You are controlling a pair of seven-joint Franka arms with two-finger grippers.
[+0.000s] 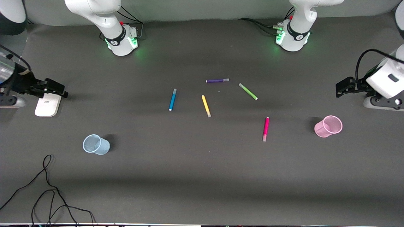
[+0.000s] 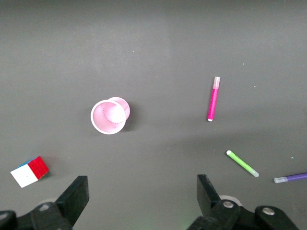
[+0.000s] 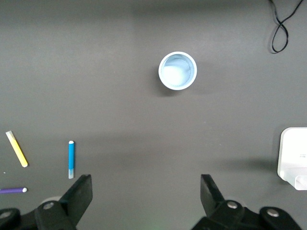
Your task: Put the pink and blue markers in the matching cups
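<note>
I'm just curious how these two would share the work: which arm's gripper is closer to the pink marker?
Left. The left gripper hangs open at its end of the table, above the pink cup beside the pink marker; the right gripper waits open at the right arm's end.

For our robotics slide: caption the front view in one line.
Before sorting: pink marker beside pink cup, blue marker farther back than blue cup, both open hands waiting at the table's ends.
</note>
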